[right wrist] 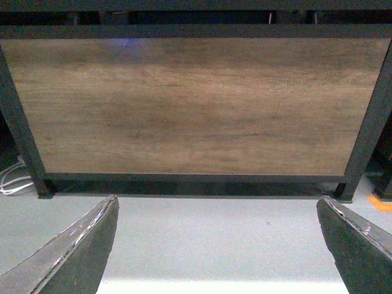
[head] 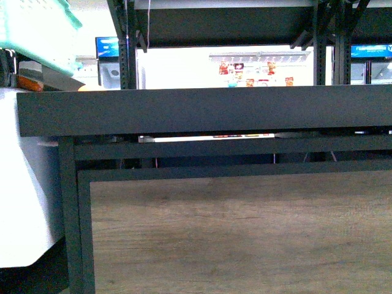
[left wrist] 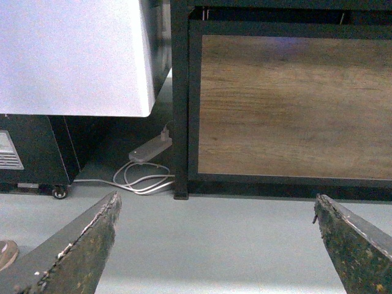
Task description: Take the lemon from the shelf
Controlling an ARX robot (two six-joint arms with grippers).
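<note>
Grey floor, wood panel [right wrist: 196, 104] dead ahead. Shelf [head: 202, 111] lip at camera height; lemon not in any view (presumably up on a tier). Left gripper [left wrist: 217, 197] and right gripper [right wrist: 217, 199]: jaws wide apart, empty. Expect a light, firm fruit with slick rind; grasp across the middle.

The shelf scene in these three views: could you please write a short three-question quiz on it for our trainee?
1. True or false: the lemon shows on the shelf in the front view.
2. In the left wrist view, what lies on the floor by the shelf's post? A. a white power strip B. a bottle C. a broom
3. Fill in: the left gripper and the right gripper both have their jaws ____.
Key: 1 false; 2 A; 3 open.
</note>
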